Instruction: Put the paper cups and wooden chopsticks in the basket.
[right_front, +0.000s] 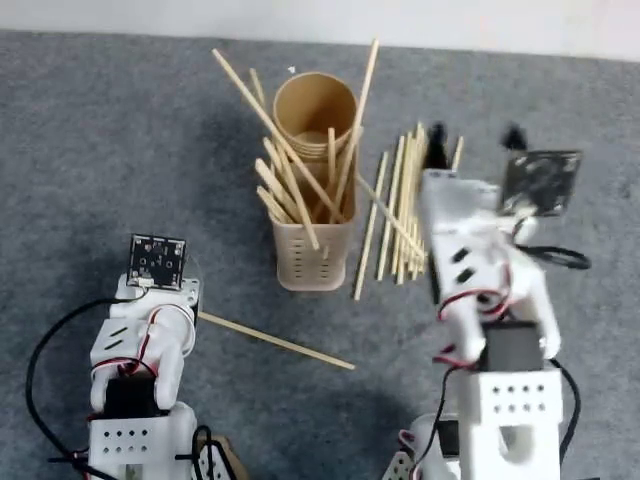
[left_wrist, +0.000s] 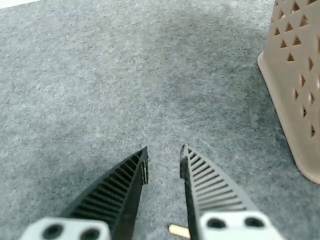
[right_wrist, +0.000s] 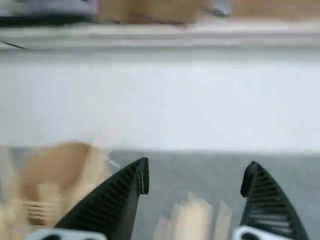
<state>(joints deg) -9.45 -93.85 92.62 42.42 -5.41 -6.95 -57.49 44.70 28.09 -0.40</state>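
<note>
Hovering high above the loose chopsticks (right_front: 392, 210), right pincer (right_wrist: 198, 162) with jaws wide apart.

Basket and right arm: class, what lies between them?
A loose bundle of wooden chopsticks on the carpet, between basket and right arm, in the high view.

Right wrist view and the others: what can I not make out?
- High view: the right arm covers part of the loose chopsticks; their number is uncertain.
- High view: the paper cups are nested in the basket; their count is hidden.
- Right wrist view: blur leaves the loose chopsticks without detail.
- Left wrist view: the picture's edge cuts off the basket.
</note>
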